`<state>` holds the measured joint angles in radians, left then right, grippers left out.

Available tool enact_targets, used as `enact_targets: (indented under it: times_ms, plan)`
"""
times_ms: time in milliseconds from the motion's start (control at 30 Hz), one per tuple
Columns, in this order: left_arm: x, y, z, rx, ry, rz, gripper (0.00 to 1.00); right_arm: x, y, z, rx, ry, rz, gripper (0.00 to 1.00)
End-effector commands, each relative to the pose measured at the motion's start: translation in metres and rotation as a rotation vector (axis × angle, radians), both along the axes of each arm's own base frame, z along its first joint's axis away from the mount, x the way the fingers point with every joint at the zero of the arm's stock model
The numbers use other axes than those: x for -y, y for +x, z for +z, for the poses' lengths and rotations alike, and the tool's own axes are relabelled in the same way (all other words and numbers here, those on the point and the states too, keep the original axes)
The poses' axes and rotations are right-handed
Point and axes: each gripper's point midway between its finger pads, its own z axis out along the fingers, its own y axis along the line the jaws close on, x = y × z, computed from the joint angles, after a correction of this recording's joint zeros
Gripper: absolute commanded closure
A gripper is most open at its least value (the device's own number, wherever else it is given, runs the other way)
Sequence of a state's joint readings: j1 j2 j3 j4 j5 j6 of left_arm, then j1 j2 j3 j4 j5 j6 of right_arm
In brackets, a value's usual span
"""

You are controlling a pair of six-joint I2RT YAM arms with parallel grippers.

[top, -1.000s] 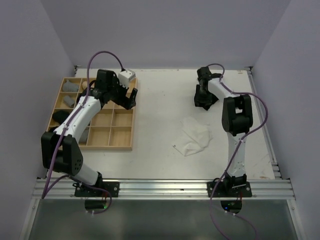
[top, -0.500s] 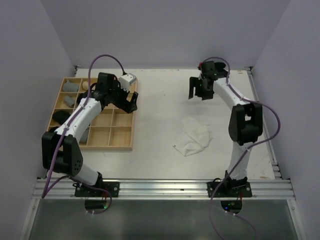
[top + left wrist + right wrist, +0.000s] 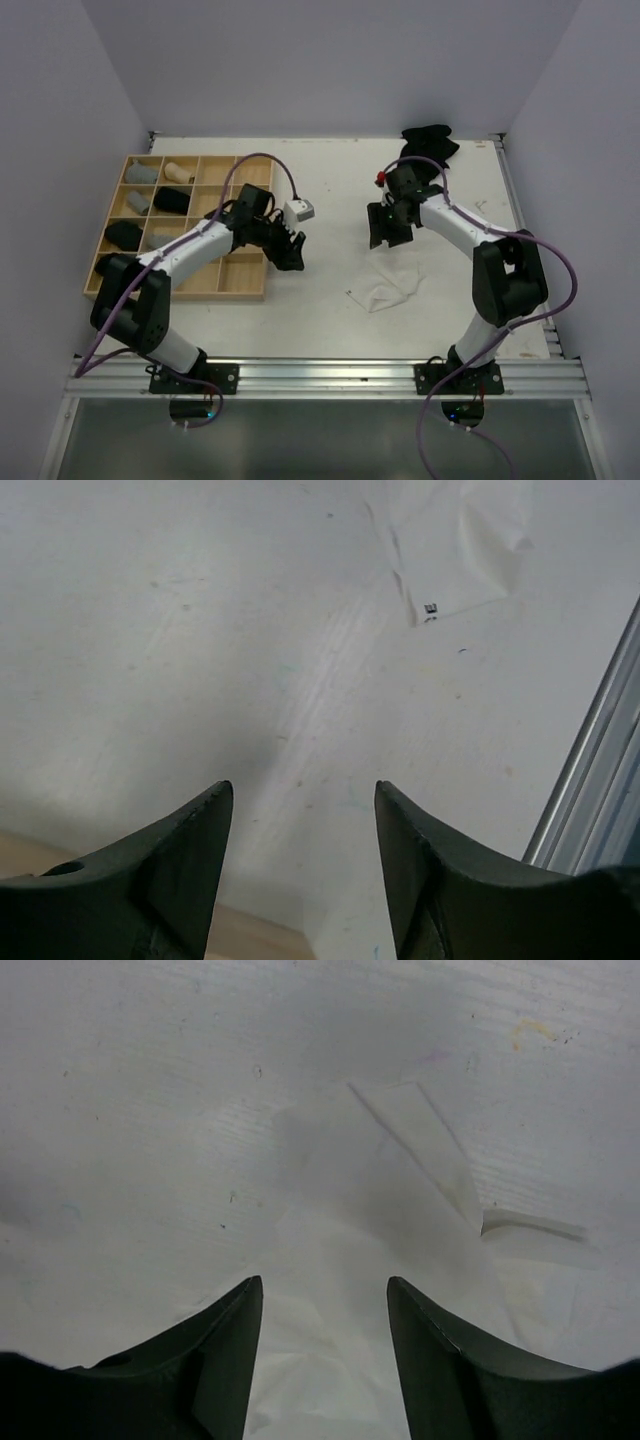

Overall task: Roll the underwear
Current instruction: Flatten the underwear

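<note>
A crumpled white underwear (image 3: 388,285) lies flat on the table, right of centre. My right gripper (image 3: 383,228) hovers at its far edge, open; in the right wrist view the white cloth (image 3: 340,1360) fills the space under the right gripper (image 3: 325,1295), with nothing between the fingers. My left gripper (image 3: 290,250) is open over bare table just right of the tray; in the left wrist view the left gripper (image 3: 303,795) holds nothing, and the white cloth's corner (image 3: 470,540) shows far ahead. A black underwear heap (image 3: 430,143) sits at the back right.
The wooden grid tray (image 3: 243,290) stands at the left, with grey (image 3: 141,173), beige (image 3: 179,172) and black (image 3: 173,199) rolls in its left cells. A metal rail (image 3: 330,375) runs along the near edge. The walls stand close on three sides.
The left arm swung off the tray, rightward and nearer, and its jaws narrowed. The right arm came forward from the back right corner to the white cloth, uncovering the black heap.
</note>
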<state>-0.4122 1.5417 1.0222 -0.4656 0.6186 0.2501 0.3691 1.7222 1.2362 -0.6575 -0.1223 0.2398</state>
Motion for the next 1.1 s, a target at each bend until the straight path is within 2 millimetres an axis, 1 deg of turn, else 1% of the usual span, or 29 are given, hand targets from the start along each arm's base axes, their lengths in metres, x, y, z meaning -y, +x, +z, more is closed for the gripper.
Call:
enact_targets:
  times_ms: [0, 33, 67, 100, 133, 167, 233, 267, 300, 367, 400, 433, 467, 500, 533, 567, 600, 633, 667, 733, 767, 800, 867, 900, 933, 1033, 1067]
  plan:
    - [0.037, -0.019, -0.013, -0.018, -0.064, -0.034, 0.38, 0.004, 0.014, -0.009, 0.040, -0.048, 0.003, 0.44]
    - [0.041, -0.023, -0.018, -0.038, -0.069, -0.035, 0.38, 0.004, 0.013, -0.013, 0.030, -0.056, 0.008, 0.45]
    - [0.047, -0.022, -0.020, -0.046, -0.079, -0.011, 0.38, 0.005, 0.013, -0.017, 0.023, -0.062, 0.007, 0.45]
    - [0.054, -0.028, -0.024, -0.057, -0.077, -0.020, 0.38, 0.005, 0.011, -0.021, 0.013, -0.066, 0.009, 0.46]
    - [0.057, -0.032, -0.029, -0.071, -0.075, -0.020, 0.38, 0.005, 0.009, -0.024, 0.009, -0.068, 0.012, 0.47]
    - [0.061, -0.030, -0.034, -0.071, -0.072, -0.005, 0.38, 0.006, 0.009, -0.026, 0.004, -0.069, 0.011, 0.47]
    - [0.072, -0.036, -0.043, -0.089, -0.055, -0.006, 0.38, 0.007, 0.007, -0.028, -0.001, -0.074, 0.010, 0.50]
    - [0.077, -0.034, -0.045, -0.077, -0.055, -0.004, 0.37, 0.007, 0.006, -0.028, -0.004, -0.073, 0.010, 0.51]
    - [0.084, -0.038, -0.045, -0.077, -0.060, -0.019, 0.37, 0.007, 0.005, -0.028, -0.007, -0.075, 0.011, 0.53]
    - [0.092, -0.039, -0.051, -0.095, -0.068, -0.018, 0.37, 0.007, 0.004, -0.023, -0.001, -0.069, 0.009, 0.56]
    - [0.099, -0.041, -0.050, -0.095, -0.075, -0.030, 0.37, 0.007, 0.001, -0.022, -0.005, -0.068, 0.008, 0.56]
    - [0.103, -0.042, -0.055, -0.111, -0.071, -0.028, 0.37, 0.007, 0.001, -0.017, 0.005, -0.062, 0.003, 0.56]
    - [0.109, -0.045, -0.056, -0.108, -0.073, -0.039, 0.36, 0.007, 0.000, -0.014, 0.007, -0.060, -0.001, 0.56]
    - [0.113, -0.044, -0.056, -0.105, -0.073, -0.041, 0.36, 0.009, -0.002, -0.010, 0.003, -0.062, -0.003, 0.54]
    - [0.116, -0.046, -0.060, -0.111, -0.065, -0.044, 0.36, 0.009, -0.003, -0.007, 0.006, -0.059, -0.011, 0.52]
    - [0.119, -0.046, -0.061, -0.109, -0.065, -0.042, 0.35, 0.009, -0.003, 0.002, 0.027, -0.053, -0.014, 0.51]
    - [0.123, -0.047, -0.062, -0.109, -0.064, -0.044, 0.35, 0.011, -0.005, 0.006, 0.031, -0.053, -0.019, 0.49]
    - [0.124, -0.048, -0.067, -0.124, -0.055, -0.038, 0.35, 0.011, -0.007, 0.010, 0.034, -0.049, -0.028, 0.49]
    - [0.123, -0.047, -0.070, -0.126, -0.046, -0.025, 0.35, 0.011, -0.007, 0.018, 0.053, -0.041, -0.034, 0.48]
    - [0.123, -0.046, -0.076, -0.140, -0.029, -0.005, 0.35, 0.011, -0.011, 0.020, 0.048, -0.031, -0.044, 0.48]
    - [0.127, -0.041, -0.075, -0.119, -0.045, -0.001, 0.35, 0.011, -0.012, 0.022, 0.051, -0.024, -0.047, 0.48]
    - [0.129, -0.039, -0.075, -0.117, -0.047, 0.001, 0.35, 0.012, -0.015, 0.018, 0.040, -0.027, -0.051, 0.48]
    - [0.129, -0.038, -0.083, -0.121, -0.025, 0.015, 0.36, 0.012, -0.018, 0.014, 0.027, -0.026, -0.058, 0.48]
    - [0.132, -0.039, -0.083, -0.116, -0.021, 0.012, 0.37, 0.012, -0.021, 0.009, 0.017, -0.028, -0.057, 0.48]
    - [0.133, -0.040, -0.089, -0.123, -0.008, 0.011, 0.37, 0.012, -0.023, 0.006, 0.009, -0.028, -0.059, 0.48]
    - [0.139, -0.039, -0.094, -0.128, 0.005, 0.011, 0.38, 0.010, -0.027, -0.005, 0.001, -0.025, -0.059, 0.48]
    - [0.134, -0.041, -0.097, -0.144, 0.031, 0.018, 0.38, 0.008, -0.029, -0.009, -0.008, -0.026, -0.056, 0.48]
